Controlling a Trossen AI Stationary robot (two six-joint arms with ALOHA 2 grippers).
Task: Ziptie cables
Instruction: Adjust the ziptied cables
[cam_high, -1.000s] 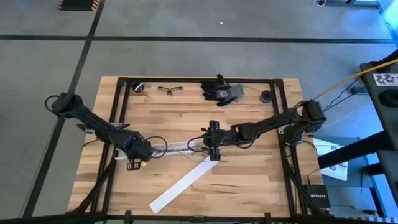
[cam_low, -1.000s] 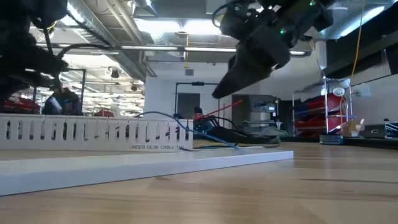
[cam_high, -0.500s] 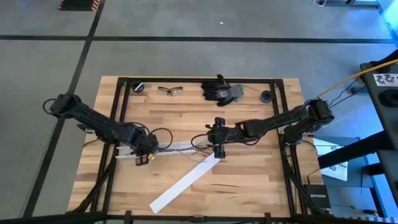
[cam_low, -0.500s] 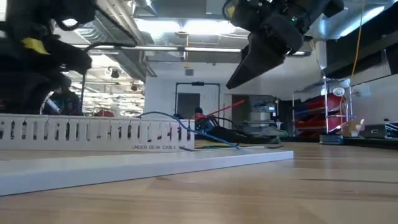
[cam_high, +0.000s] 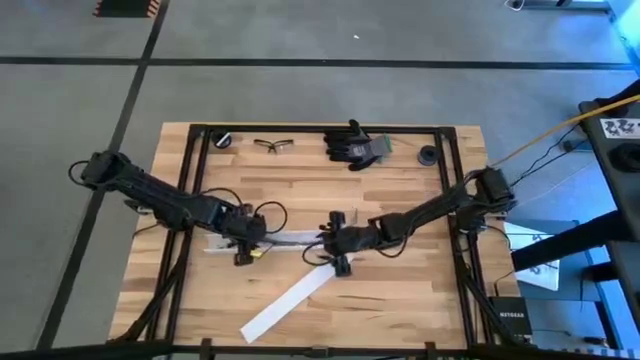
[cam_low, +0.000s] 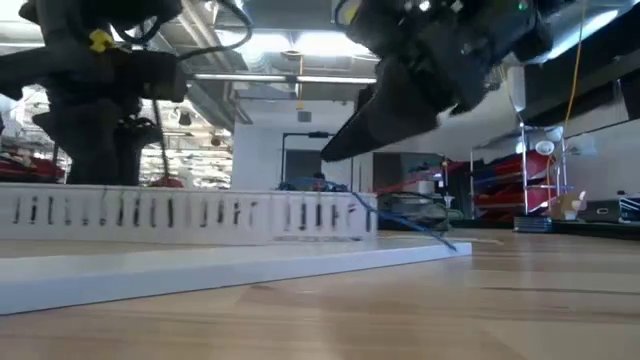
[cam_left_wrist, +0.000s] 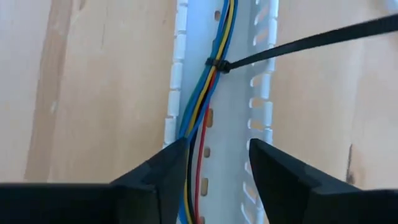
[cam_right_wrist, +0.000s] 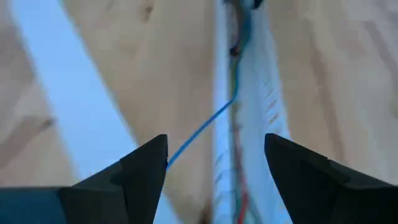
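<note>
Both moved inward; left end effector (cam_left_wrist: 214, 165) open astride cables (cam_left_wrist: 202, 99).

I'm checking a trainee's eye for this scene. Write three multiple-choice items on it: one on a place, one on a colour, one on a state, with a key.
1. Where do the cables lie?
A. Inside the slotted white channel
B. On top of the black gloves
C. On the floor beside the table

2. What colour is the zip tie around the cables?
A. White
B. Black
C. Orange

3. In what state is the left gripper?
A. Shut on the cables
B. Shut on nothing
C. Open above the channel

Key: 1 A, the left wrist view shows the coloured wires running along the channel's trough. 2 B, a black strap loops the bundle there and trails off across the wood. 3 C, its two fingers stand apart with wires and channel visible between them. The right gripper is open too, over the channel's other end.
</note>
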